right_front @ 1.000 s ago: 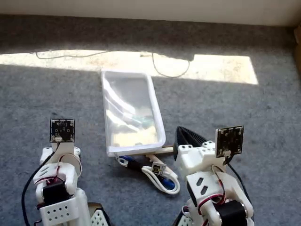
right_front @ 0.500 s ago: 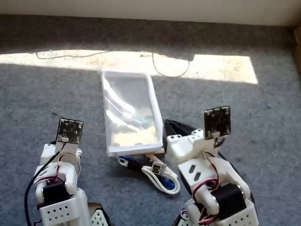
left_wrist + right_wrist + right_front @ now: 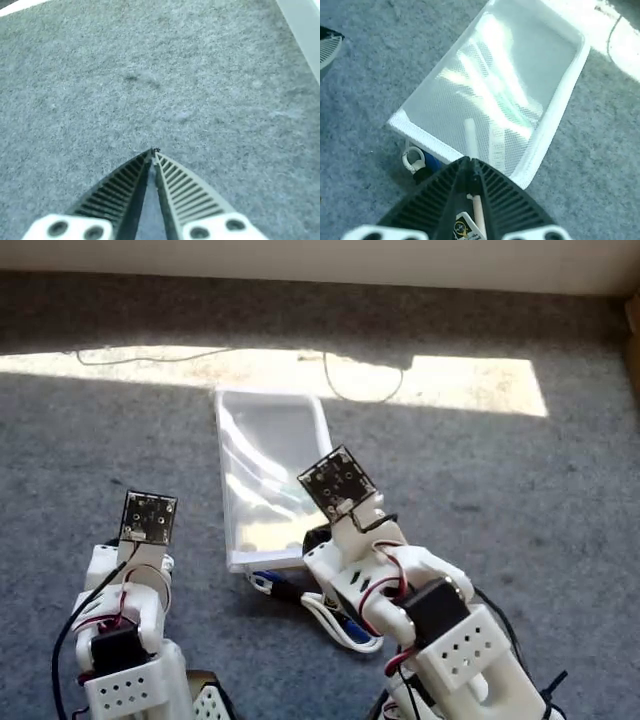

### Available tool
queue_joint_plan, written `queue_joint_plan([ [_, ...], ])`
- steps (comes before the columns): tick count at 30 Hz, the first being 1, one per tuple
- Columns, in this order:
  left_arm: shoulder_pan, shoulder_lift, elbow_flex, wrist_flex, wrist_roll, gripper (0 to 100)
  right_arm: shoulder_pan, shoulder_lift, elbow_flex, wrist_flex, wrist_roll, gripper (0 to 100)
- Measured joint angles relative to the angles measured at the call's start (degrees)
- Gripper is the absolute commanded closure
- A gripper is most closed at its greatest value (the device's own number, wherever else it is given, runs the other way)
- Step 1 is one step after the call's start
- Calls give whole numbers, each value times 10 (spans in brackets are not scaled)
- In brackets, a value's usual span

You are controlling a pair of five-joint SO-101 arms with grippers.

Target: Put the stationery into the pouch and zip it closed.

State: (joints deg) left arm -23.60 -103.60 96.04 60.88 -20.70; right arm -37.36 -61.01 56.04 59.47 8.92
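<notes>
HIGH VIEW
Pouch: white mesh pouch [image 3: 265, 455] lies flat mid-surface [image 3: 500, 510]. A few pale items show thru the mesh.
Loose bits: blue pen [image 3: 272, 586] and white cord loop [image 3: 345, 628] lie on the surface just outside the pouch's near end.
Arms: right arm [image 3: 400, 590] leans over that near end and the loose bits. Left arm [image 3: 125, 630] sits beside the pouch, apart from it.

LEFT WRIST
End effector: left end effector [image 3: 152, 151] has its tips together, nothing in it, over bare surface. The pouch's white edge [image 3: 305, 30] is well apart.

RIGHT WRIST
End effector: right end effector [image 3: 469, 162] has tips pinched together, no grip on anything you can see, at the pouch's near end.
Under it: wooden pencil [image 3: 478, 215], approx. betw. the fingers but lower down.

PROGRESS
Done: partly, as some stationery looks to be inside.
Left: pen, pencil and cord are outside; zip state can't be told, so count zipping as left too.
</notes>
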Motion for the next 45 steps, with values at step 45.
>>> queue_joint_plan([
  [45, -98, 0, 0, 0, 119, 699, -164, 438, -101, -33, 25, 839],
])
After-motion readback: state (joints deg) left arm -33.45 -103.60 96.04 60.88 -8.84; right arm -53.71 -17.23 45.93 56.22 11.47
